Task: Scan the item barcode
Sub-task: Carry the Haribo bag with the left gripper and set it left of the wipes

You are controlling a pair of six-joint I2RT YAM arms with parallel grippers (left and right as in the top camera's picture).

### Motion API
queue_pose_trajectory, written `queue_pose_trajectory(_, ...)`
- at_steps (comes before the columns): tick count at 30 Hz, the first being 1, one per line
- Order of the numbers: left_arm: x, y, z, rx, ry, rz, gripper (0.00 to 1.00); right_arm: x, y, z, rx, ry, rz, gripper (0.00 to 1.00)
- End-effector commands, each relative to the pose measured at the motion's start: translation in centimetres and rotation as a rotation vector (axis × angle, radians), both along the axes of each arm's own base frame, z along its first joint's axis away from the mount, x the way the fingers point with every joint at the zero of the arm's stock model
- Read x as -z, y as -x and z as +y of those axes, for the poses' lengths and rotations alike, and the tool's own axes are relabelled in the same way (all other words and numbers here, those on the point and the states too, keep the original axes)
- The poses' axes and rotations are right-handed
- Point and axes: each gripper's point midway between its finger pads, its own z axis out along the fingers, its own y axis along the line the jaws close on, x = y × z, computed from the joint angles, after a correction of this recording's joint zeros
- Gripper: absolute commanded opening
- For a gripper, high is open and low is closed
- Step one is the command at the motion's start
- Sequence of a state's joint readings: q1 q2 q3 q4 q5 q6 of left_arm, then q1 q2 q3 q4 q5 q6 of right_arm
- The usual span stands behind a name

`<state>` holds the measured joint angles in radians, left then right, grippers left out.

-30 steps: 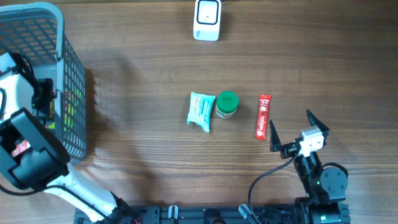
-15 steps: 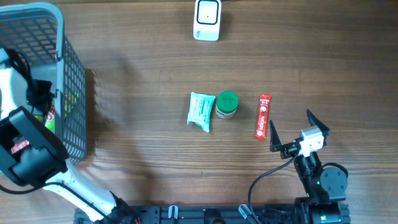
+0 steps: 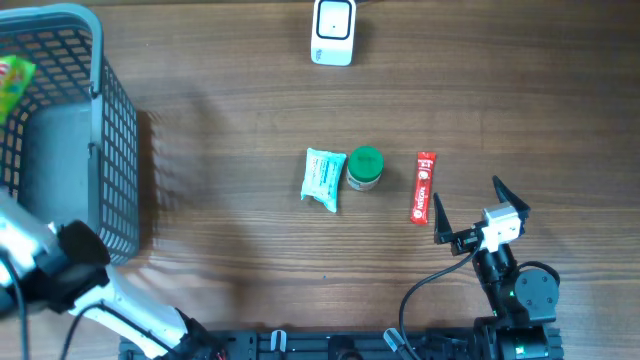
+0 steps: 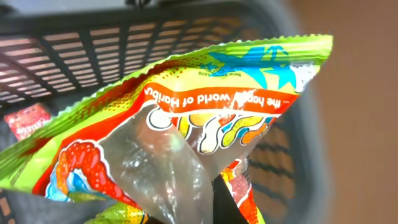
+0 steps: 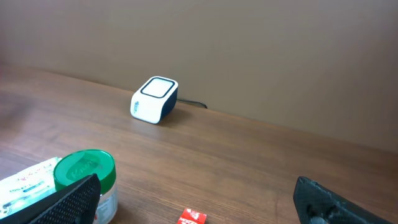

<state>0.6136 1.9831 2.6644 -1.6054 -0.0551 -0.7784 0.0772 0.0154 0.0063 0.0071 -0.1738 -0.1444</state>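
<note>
At the left of the wood-grain counter [image 3: 230,240] stands a grey plastic lattice basket [image 3: 115,130]. Over it, the left end effector [image 4: 212,194] is clamped on a glossy, crinkled green-and-orange Haribo bag [image 4: 205,106] with a serrated edge. The right end effector [image 5: 199,193] gapes wide, empty.

A white scanner [image 3: 333,32] sat at 12 o'clock on the wooden table [image 3: 220,110]; near the middle a teal packet [image 3: 323,180] touched a green-lidded jar [image 3: 365,168], with a red sachet [image 3: 424,187] apart at the jar's 3 o'clock. A grey basket [image 3: 112,130] stood at 10 o'clock, a green packet [image 3: 15,80] at its 9 o'clock edge. The right gripper [image 3: 465,190], fingers spread, sat at 4 o'clock beside the sachet
</note>
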Motion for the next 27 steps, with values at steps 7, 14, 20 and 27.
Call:
queue_pose_trajectory(7, -8.3, -0.7, -20.4, 0.618, -0.078, -0.185, 0.04, -0.1, 0.0, -0.2, 0.013, 0.010, -0.010, 1.00)
queue_pose_trajectory(14, -3.9, -2.6, -28.6, 0.826, -0.236, 0.032, 0.04, -0.1, 0.0, -0.2, 0.013, 0.010, -0.010, 1.00)
queue_pose_trajectory(20, 4.4, -2.6, -31.6, 0.794, -0.171, 0.284, 0.04, -0.1, 0.0, -0.2, 0.013, 0.010, -0.010, 1.00)
queue_pose_trajectory(27, 16.9, -2.3, -34.5, 0.812, -0.125, 0.502, 0.04, -0.1, 0.0, -0.2, 0.013, 0.010, -0.010, 1.00)
